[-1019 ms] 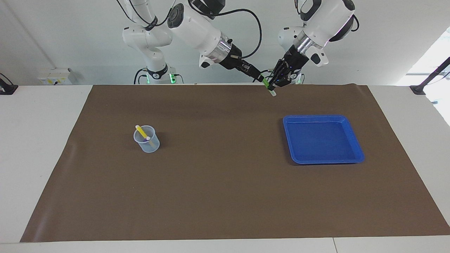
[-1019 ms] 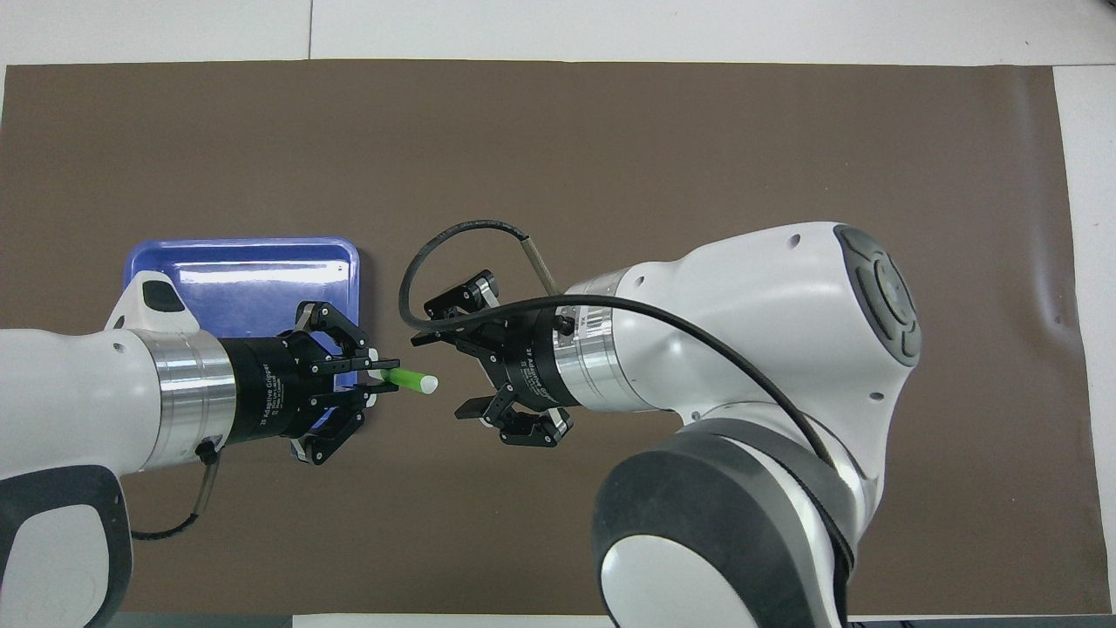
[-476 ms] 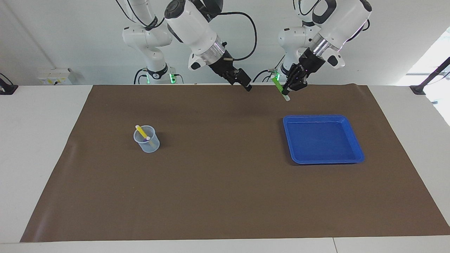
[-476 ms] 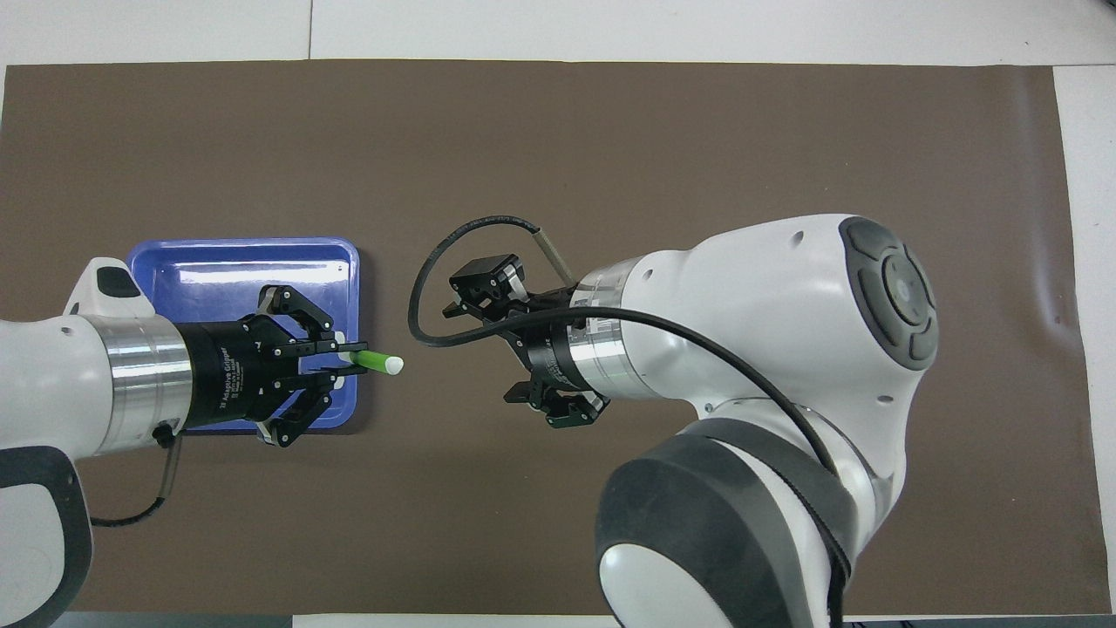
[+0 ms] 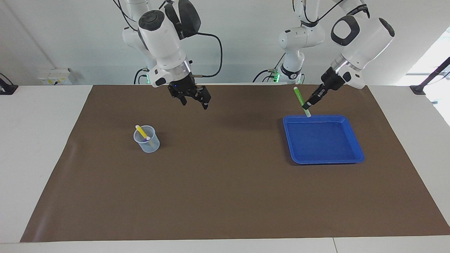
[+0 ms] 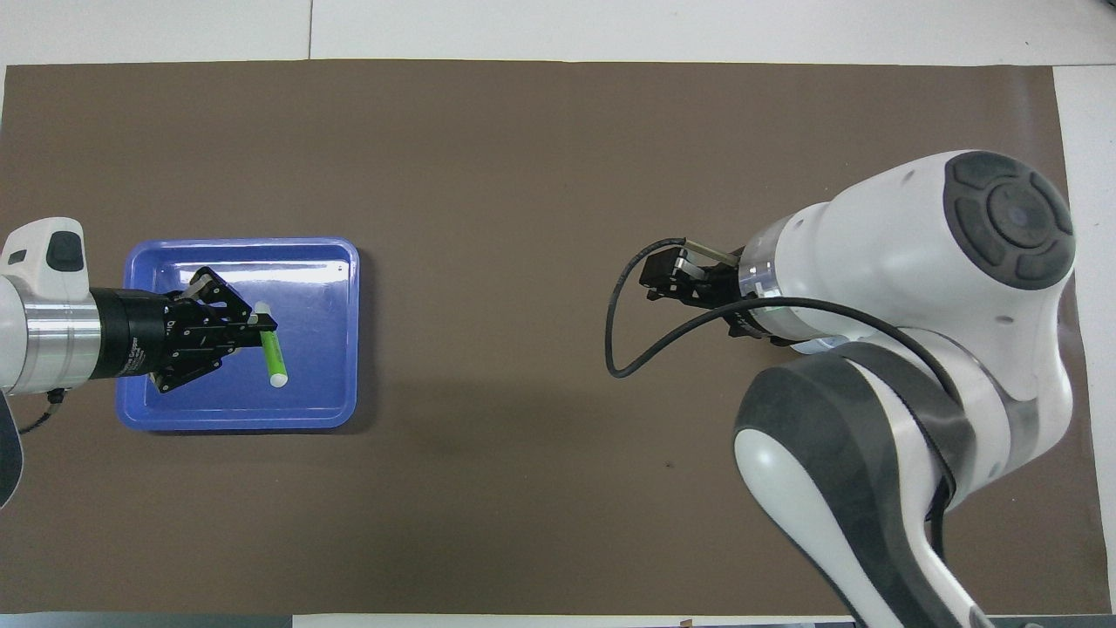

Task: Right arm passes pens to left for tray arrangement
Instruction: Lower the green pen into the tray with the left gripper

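Note:
My left gripper [image 5: 307, 104] is shut on the green pen [image 5: 299, 95] and holds it tilted, whitish tip down, in the air over the blue tray [image 5: 327, 161]. In the overhead view the left gripper [image 6: 264, 324] and green pen [image 6: 274, 358] lie over the tray [image 6: 323, 288]. My right gripper [image 5: 194, 99] is open and empty, up over the mat between the tray and the cup. The yellow pen [image 5: 141, 131] and purple pen [image 5: 144, 141] stand in a small translucent cup [image 5: 149, 144].
A brown mat [image 5: 225, 189] covers the table. The cup stands toward the right arm's end, the tray toward the left arm's end. In the overhead view the right arm's bulk [image 6: 915, 288] covers the cup's area.
The grippers have drawn apart after the handover. The left gripper has carried the green pen over the tray and turned it. The right gripper has pulled back toward the cup, empty.

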`<state>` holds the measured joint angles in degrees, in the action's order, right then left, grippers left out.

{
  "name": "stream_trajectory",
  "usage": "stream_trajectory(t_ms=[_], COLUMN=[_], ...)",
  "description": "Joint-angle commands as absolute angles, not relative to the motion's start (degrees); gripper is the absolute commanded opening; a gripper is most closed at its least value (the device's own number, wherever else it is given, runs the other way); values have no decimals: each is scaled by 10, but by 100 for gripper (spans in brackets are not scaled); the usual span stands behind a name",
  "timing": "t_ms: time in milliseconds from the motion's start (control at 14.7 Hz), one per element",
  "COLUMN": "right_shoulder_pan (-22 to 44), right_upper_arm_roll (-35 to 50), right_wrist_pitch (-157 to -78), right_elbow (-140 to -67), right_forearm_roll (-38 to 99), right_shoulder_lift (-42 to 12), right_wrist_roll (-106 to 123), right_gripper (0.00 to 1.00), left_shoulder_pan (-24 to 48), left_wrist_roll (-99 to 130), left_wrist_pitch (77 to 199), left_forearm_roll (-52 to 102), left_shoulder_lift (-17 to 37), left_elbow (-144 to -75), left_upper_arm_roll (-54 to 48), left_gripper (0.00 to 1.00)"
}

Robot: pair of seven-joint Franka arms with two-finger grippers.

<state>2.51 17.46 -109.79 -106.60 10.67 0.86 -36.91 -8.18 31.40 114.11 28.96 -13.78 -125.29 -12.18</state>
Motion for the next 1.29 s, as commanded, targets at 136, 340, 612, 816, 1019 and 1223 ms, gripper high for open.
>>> stream_trajectory(t_ms=[136, 340, 612, 816, 1019, 1223], right_shoulder_pan=[18, 17, 15, 13, 13, 13], right_upper_arm_roll=[125, 114, 112, 107, 98, 92], right_wrist_pitch=[-1111, -1164, -1227, -1258, -1271, -1300], right_elbow=[-1135, -1179, -1218, -1231, -1243, -1254], right_forearm_roll=[-16, -99, -174, -199, -206, -206], right_shoulder_lift=[25, 14, -3, -11, -11, -9], right_wrist_roll=[-161, -114, -92, -93, -93, -92], right_gripper=[98, 95, 85, 73, 62, 55], left_shoulder_pan=[-87, -86, -79, -76, -69, -66], left_wrist_roll=[87, -28, -76, -76, -74, -73], left_wrist_pitch=[1157, 1219, 1299, 1328, 1360, 1381], left_forearm_roll=[183, 132, 111, 89, 89, 89], left_shoulder_lift=[-43, 4, 51, 67, 69, 75], left_elbow=[-1227, -1228, -1237, -1243, -1262, -1275], left_upper_arm_roll=[-126, -126, -126, -126, -126, -126], left_gripper=[0, 0, 0, 0, 0, 0])
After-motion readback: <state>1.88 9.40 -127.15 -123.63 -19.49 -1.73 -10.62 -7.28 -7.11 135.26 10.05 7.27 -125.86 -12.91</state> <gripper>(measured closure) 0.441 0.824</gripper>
